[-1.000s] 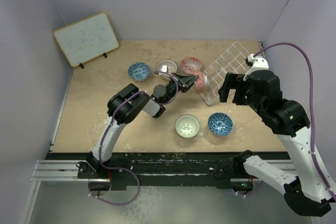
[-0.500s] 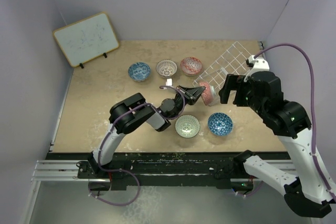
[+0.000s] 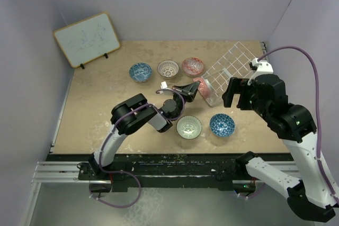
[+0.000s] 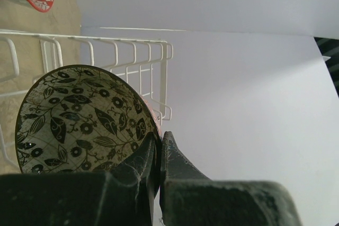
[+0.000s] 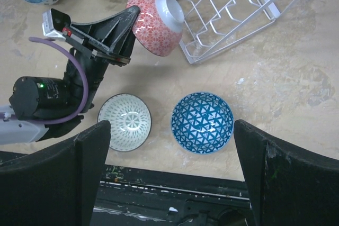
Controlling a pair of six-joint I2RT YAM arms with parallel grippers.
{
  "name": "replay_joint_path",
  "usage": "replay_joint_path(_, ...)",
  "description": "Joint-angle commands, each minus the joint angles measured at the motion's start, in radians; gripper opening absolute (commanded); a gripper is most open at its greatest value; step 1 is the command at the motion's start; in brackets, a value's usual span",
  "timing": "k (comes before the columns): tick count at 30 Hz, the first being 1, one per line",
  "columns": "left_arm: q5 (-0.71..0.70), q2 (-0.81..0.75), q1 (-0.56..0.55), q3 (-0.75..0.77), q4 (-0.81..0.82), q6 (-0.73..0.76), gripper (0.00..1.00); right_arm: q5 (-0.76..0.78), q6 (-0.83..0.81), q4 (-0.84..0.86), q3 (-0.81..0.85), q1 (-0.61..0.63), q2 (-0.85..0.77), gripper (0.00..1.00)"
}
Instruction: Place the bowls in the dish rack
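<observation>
Six bowls (image 3: 189, 127): five upright on the table (image 3: 95, 109), one gripped.
Held bowl (image 4: 79, 115): tipped on edge just beside the near corner of the dish rack (image 3: 233, 67), likely so as to slot between the prongs.
Look: red-patterned outside, white foot, black leaves and vines on pale grey inside.
Left gripper (image 4: 159, 144): clamped on that bowl's rim, wall pinched between the fingers.
Right gripper (image 5: 172, 125): spread wide, empty, held high off to the right of the near blue bowl (image 5: 202, 122), probably next in line.
</observation>
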Motion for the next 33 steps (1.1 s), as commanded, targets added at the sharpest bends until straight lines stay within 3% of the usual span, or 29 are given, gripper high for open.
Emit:
replay_joint_path(1,-0.064,0.019,0.0,0.063,0.149,-0.102,0.0,-0.02,-0.016,0.01,0.003,-0.004,0.006,1.0)
replay_joint_path(11,-0.046,0.059,-0.002,0.157,0.149,-0.135,0.0,-0.018,-0.016,0.005,0.004,-0.004,0.011,1.0)
replay_joint_path(33,-0.046,0.138,-0.005,0.183,0.15,-0.199,0.0,-0.015,-0.016,0.003,0.006,-0.004,0.019,1.0)
